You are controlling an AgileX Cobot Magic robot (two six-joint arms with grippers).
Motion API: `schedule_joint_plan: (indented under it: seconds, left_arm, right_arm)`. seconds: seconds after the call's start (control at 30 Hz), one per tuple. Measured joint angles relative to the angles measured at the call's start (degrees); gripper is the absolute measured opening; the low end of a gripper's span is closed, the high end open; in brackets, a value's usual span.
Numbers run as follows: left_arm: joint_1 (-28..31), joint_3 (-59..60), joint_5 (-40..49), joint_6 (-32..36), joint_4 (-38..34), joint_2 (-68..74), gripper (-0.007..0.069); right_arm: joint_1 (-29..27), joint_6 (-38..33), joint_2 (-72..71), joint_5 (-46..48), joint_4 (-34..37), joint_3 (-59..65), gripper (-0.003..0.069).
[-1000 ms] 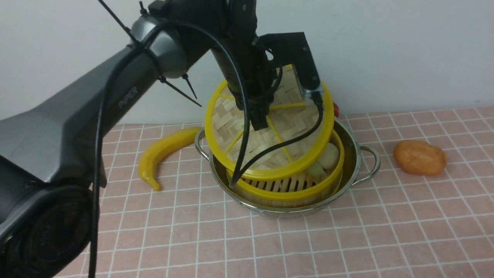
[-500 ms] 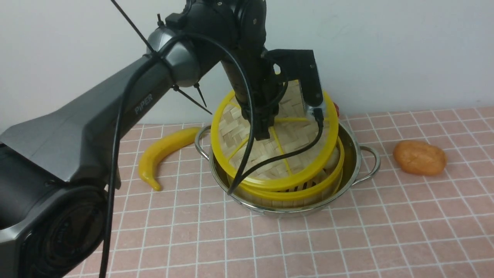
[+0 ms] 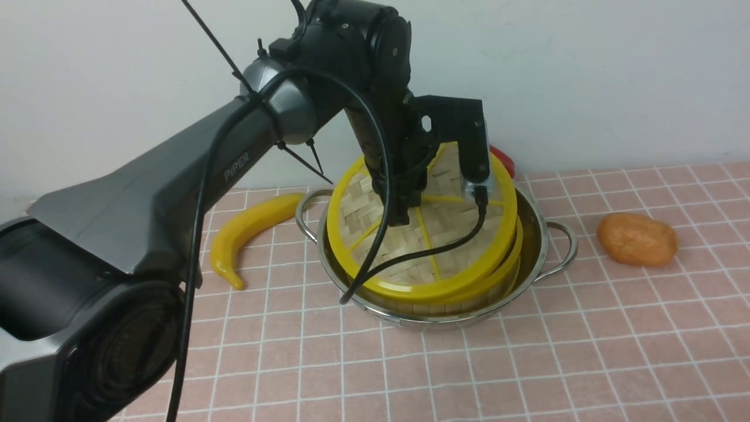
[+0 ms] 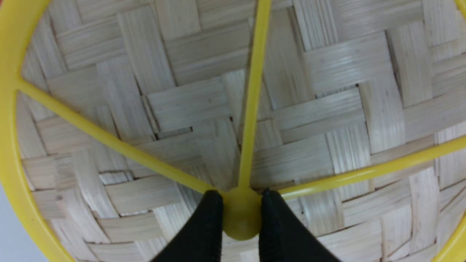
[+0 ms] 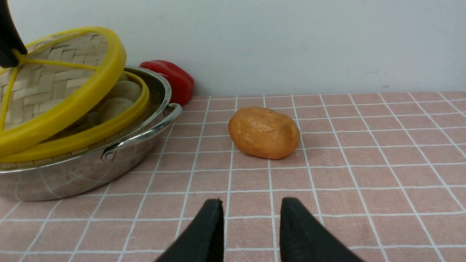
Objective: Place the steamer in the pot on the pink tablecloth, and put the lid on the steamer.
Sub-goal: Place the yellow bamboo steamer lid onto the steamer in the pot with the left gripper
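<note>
Left jaws tight on the lid (image 4: 309, 109) — pale weave, yellow rim and spokes; right jaws apart.

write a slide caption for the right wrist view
Woven lid tilted over the steamer in the pot; open right gripper empty over the pink tablecloth

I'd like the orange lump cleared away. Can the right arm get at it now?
Probably yes: the right fingers stand open and empty, and only bare cloth lies between them and the lump.
</note>
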Motion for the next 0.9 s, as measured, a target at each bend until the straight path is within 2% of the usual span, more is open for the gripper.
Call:
schedule_joint_plan:
  seconds: [0.37, 0.9]
  left_arm:
    - [0.00, 0.00, -0.22, 3.36, 0.11, 0.07, 0.0116]
    - [-0.07, 0.00, 0.92, 4.12, 1.64, -0.48, 0.0116]
  right_arm:
    - [0.00, 0.00, 0.00, 0.00, 0.00, 0.00, 0.0240]
    - [0.00, 0.00, 0.00, 0.00, 0.22, 0.00, 0.0240]
